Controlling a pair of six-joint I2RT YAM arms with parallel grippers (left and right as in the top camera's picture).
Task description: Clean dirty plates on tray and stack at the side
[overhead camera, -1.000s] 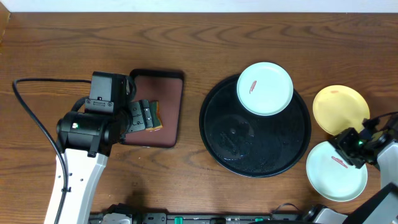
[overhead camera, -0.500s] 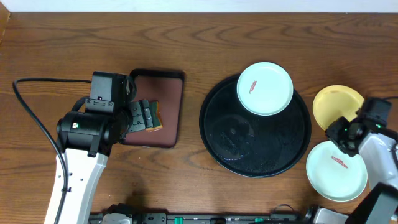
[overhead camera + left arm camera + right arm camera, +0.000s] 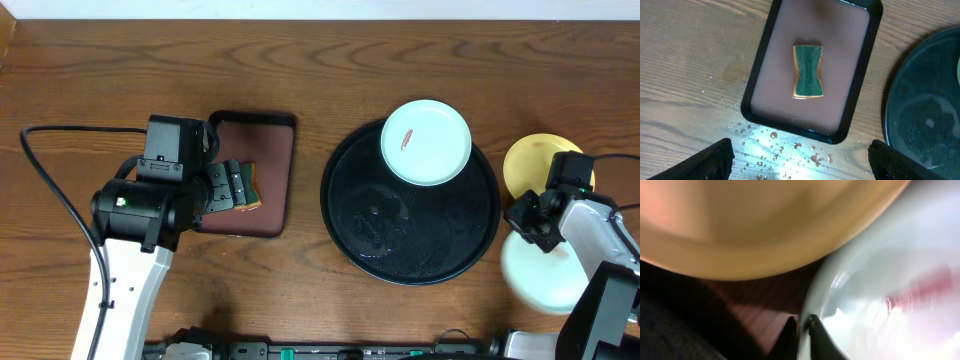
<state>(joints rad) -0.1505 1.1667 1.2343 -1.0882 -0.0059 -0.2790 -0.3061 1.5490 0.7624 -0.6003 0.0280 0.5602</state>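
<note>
1. Wooden table (image 3: 320, 60) all round, with water drops (image 3: 765, 150) by the small tray (image 3: 840, 65) in the left wrist view.
2. Far left: left gripper (image 3: 801, 162) spread wide, holding nothing, hovering above the sponge (image 3: 808, 71) lying in the small tray. Same spot as a second ago, so no wiping going on yet.
3. Middle: black tray (image 3: 400, 235), wet-looking and mostly bare. Far mint plate (image 3: 425, 142) perched on its far edge, hanging over the rim, red smear (image 3: 408, 139) on it.
4. Right of the tray: yellow plate (image 3: 528, 160), down on the table, off the tray.
5. The actual news: right gripper (image 3: 801, 330) came down a little over the last second, now clamped shut on the rim of the near mint plate (image 3: 545, 285), at the edge facing the yellow one. Smear still showing on it in the right wrist view. Maybe tipped up a bit from above, hard to call.
6. Best guess: pickup first, cleaning after. Plate still dirty, sponge clear across the table.
7. In the way: yellow plate just beside the pinched rim, tray rim close on the left. Careless lift, probably a bumped plate.
</note>
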